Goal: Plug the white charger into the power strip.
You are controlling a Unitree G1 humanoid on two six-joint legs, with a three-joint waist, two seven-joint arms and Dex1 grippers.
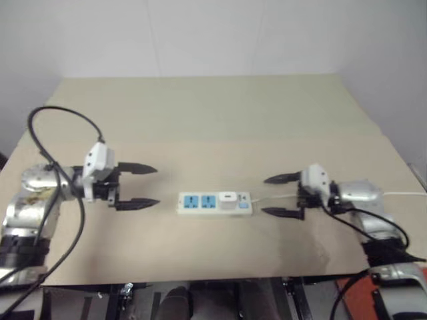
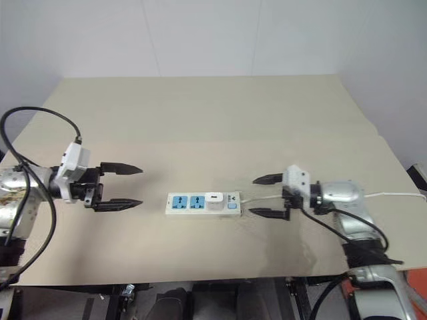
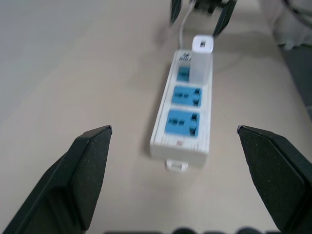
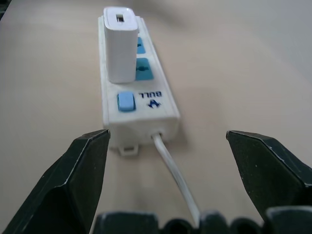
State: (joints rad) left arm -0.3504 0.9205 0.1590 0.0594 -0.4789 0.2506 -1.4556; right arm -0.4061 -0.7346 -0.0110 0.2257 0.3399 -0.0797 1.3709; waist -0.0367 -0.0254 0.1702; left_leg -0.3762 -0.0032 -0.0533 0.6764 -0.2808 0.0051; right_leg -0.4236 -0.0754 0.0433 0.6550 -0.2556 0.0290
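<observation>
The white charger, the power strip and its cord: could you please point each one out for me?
white charger (image 4: 120, 46), right wrist view, on its side face.
power strip (image 3: 181, 141), left wrist view, on the white end past the last socket.
cord (image 4: 176, 180), right wrist view, mid-length.

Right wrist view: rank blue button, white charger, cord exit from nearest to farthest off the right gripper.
From the right gripper, open:
1. Cord, leaving the near end of the power strip and running back between the fingers.
2. Blue button, on the strip's top by that end.
3. White charger, upright in the socket just beyond the button.
</observation>
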